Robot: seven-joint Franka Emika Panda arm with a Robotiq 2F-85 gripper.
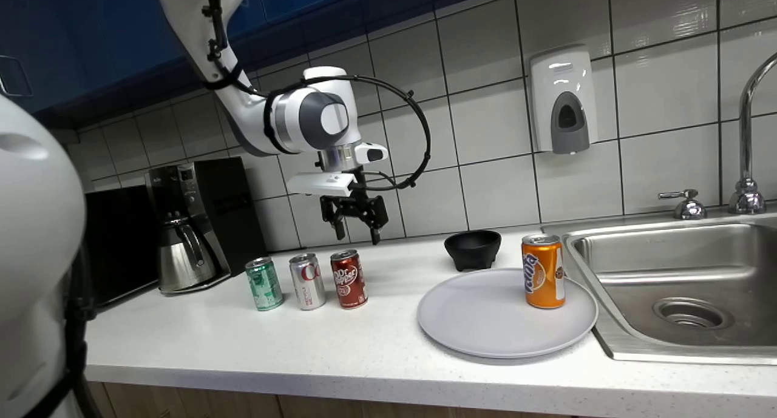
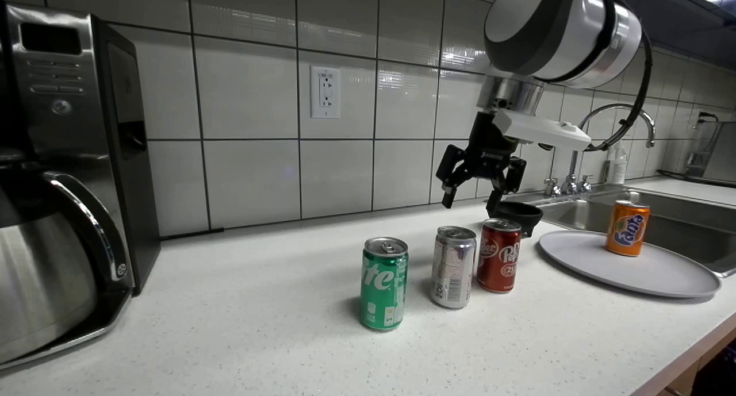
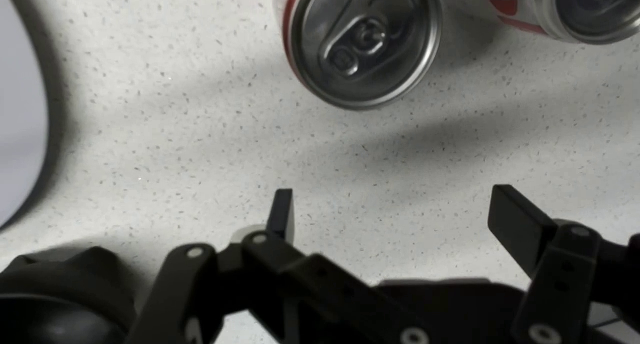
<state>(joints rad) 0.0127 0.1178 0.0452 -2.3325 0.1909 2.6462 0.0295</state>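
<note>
My claw (image 1: 357, 236) stood spread and empty above the Dr Pepper can (image 1: 349, 279); I judged any grip there needed centring, clear of the silver can (image 1: 308, 282) beside it.

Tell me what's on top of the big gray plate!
An orange Fanta can stands upright on the gray plate. What's directly under the can is covered, so it can't be seen.

A red Dr Pepper can (image 1: 349, 279) stands upright on the white counter (image 1: 303, 342)
</note>
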